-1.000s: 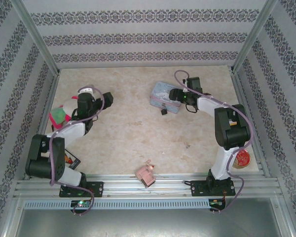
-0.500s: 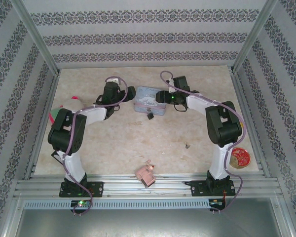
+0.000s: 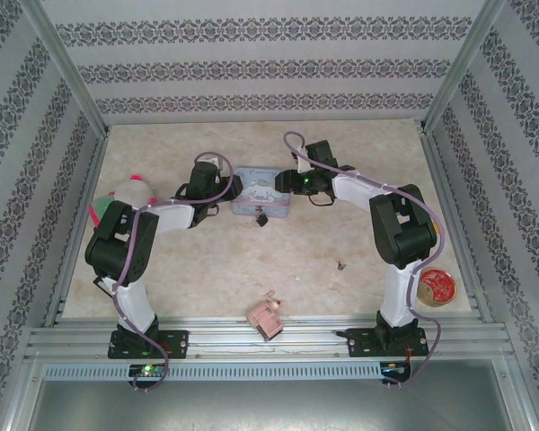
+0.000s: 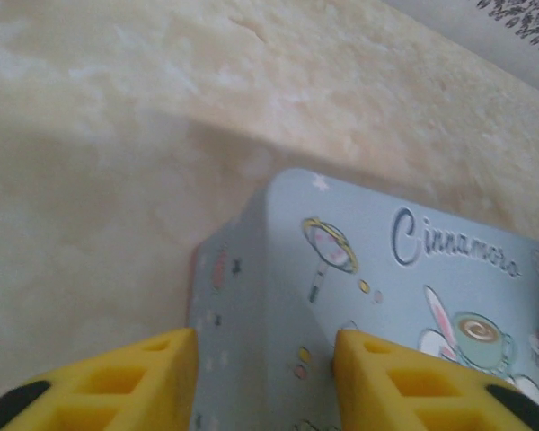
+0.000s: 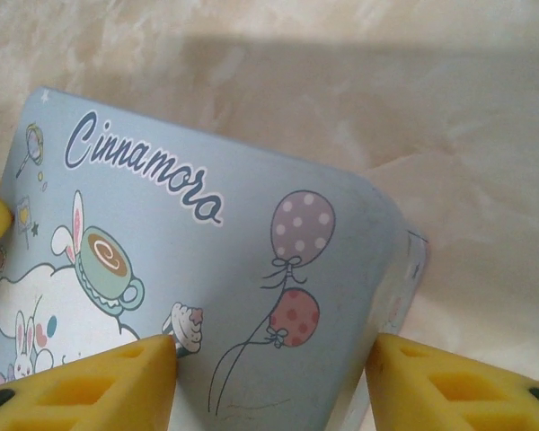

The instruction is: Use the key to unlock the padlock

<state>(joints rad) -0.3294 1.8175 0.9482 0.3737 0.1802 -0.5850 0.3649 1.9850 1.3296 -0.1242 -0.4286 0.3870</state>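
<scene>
A: Padlock, where?

B: The padlock (image 3: 262, 218) is mid-table, a tiny dark body right at the near edge of the blue tin (image 3: 259, 190). Touching it or hanging off it, can't tell. The shackle is too small to read from the top view.

A: Left arm?

B: The left gripper (image 3: 233, 187) is at the tin's left end. In the wrist view its jaws are spread. One of the yellow fingers (image 4: 117, 386) is outside the tin's side wall and the other sits over the lid (image 4: 386, 287). The tin's corner is between them. Whether they touch the tin, can't tell.

A: Right arm?

B: The right gripper (image 3: 283, 182) is at the tin's far right corner. Its jaws are about half open. In the right wrist view, one finger is over the lid artwork by the cupcake. The other is past the tin's rounded edge, over the table (image 3: 207, 269). It's not pinching anything I can see. The lid print reads "Cinnamoro", with a bunny, a cup and two balloons.

A: Both arms on the tin, not the lock?

B: Yes, one on either side of the tin. The padlock is just near of both grippers and neither touches it.

A: Other stuff?

B: A pink blocky object (image 3: 267, 316) sits at the near edge in the centre. A plush toy (image 3: 117, 197) is far left behind the left arm. A red round tin (image 3: 437, 287) is near right by the right arm's base. There's a small dark speck (image 3: 341, 266) right of centre, too small to identify.
</scene>
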